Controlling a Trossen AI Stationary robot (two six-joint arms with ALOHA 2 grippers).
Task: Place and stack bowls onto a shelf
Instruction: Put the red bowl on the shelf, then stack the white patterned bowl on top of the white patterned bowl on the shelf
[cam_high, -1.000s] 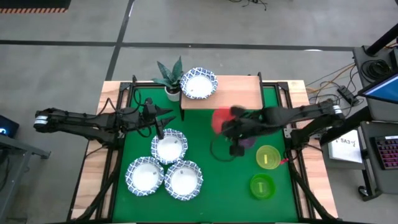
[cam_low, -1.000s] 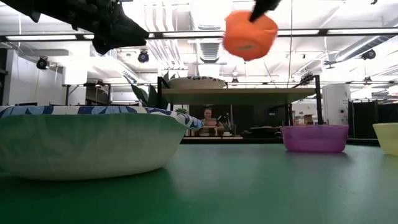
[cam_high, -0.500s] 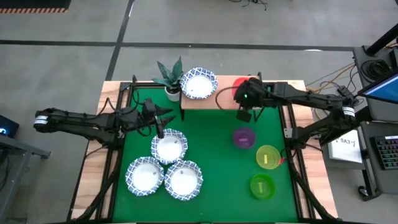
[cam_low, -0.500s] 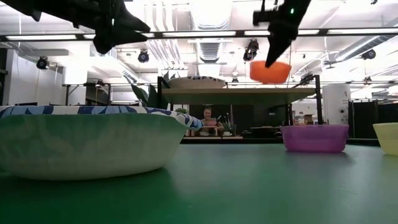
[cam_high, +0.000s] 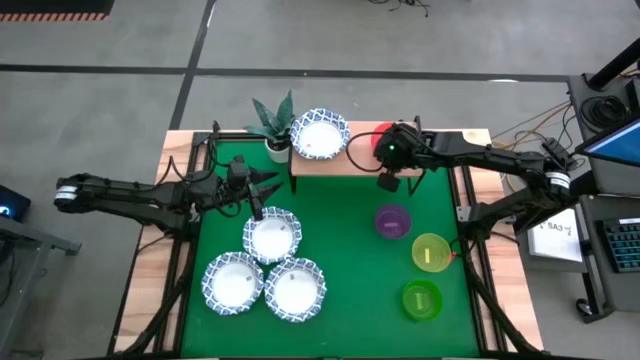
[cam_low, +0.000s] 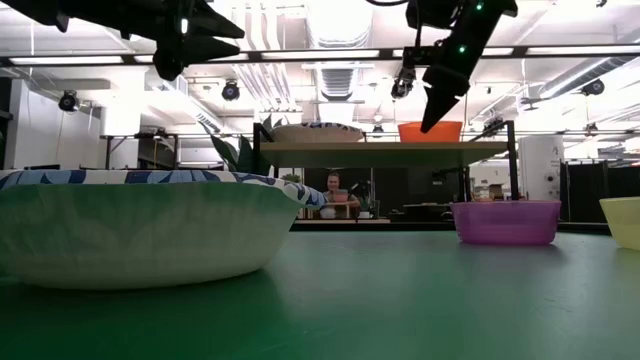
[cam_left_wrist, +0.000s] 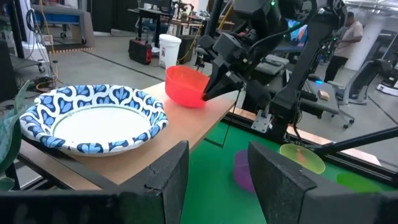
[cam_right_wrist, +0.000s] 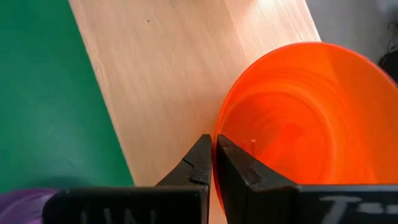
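The red bowl stands on the right part of the wooden shelf, and my right gripper is shut on its rim. A white blue-rimmed bowl rests on the shelf's left end. Three more white bowls lie on the green mat. The purple, yellow and green bowls sit on the mat's right side. My left gripper hovers open above the mat, left of the shelf. My right gripper pinches the red bowl's rim on the side toward the near edge, one finger inside the bowl and one finger outside. The fingers come slanting down from above. The bowl's base rests on the shelf board, upright.
A small potted plant stands at the shelf's left end. Black frame rails run along both sides of the mat. Bare board lies between the two bowls on the shelf. A person sits far behind the table.
My right gripper has carried the red bowl from above the middle of the mat toward the far edge and lowered it onto the shelf board, staying shut on its rim. The bowl, lifted and tilted a second ago, now stands level on the shelf.
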